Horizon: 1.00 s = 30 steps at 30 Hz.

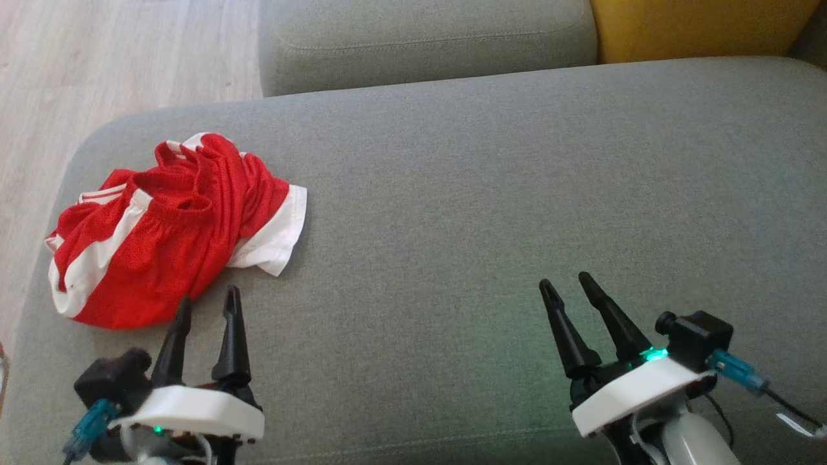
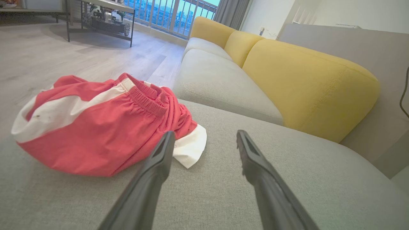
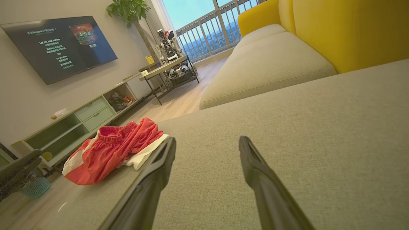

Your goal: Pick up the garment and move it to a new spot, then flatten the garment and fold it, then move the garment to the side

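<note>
both jaws spread, empty, above grey cushion (image 1: 491,194); crumpled red garment (image 1: 161,245) beside left, yellow backrest (image 1: 698,29) beyond

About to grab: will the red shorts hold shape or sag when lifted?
Likely floppy: the red shorts lie crumpled in soft folds on the grey cushion. Probably light; the fabric looks thin. One pinch might lift only a layer.
</note>
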Tool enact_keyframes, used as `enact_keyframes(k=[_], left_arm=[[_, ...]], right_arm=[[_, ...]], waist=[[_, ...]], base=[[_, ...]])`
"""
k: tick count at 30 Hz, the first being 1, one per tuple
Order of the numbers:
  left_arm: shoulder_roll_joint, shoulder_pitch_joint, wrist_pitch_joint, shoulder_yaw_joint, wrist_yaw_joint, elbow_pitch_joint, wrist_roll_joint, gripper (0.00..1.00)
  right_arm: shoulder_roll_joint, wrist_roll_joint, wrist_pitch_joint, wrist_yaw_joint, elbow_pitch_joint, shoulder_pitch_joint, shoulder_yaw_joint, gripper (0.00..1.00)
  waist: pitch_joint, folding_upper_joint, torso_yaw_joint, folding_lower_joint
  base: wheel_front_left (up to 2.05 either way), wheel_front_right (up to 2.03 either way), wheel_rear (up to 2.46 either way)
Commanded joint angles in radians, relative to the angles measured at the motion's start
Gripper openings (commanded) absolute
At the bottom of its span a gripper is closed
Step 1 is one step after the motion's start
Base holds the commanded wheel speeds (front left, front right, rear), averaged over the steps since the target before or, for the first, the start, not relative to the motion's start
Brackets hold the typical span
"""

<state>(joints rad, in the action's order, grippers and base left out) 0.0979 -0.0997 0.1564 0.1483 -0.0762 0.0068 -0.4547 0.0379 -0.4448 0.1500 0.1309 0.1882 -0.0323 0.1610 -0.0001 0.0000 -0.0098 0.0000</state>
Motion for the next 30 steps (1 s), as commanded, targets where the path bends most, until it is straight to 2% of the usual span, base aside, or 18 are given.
enact_keyframes(k=[1,15,30], left_arm=[[0.02,0.03,0.014,-0.019,-0.005,-0.046,0.036,1.0],[0.028,0.002,0.058,0.001,0.005,-0.055,0.213,1.0],[-0.003,-0.041,0.102,-0.027,0.04,-0.014,0.355,1.0]], right_arm=[[0.008,0.035,0.02,0.0,-0.032,-0.059,0.025,1.0],[0.01,0.232,0.064,0.0,-0.014,-0.063,0.026,1.0],[0.012,0.388,0.108,0.0,0.022,-0.051,0.01,1.0]], waist=[[-0.001,0.0,0.0,0.0],[-0.019,0.0,-0.01,0.0],[-0.039,0.0,-0.004,0.0]], base=[[0.0,0.0,0.0],[0.0,0.0,0.0],[0.0,0.0,0.0]])
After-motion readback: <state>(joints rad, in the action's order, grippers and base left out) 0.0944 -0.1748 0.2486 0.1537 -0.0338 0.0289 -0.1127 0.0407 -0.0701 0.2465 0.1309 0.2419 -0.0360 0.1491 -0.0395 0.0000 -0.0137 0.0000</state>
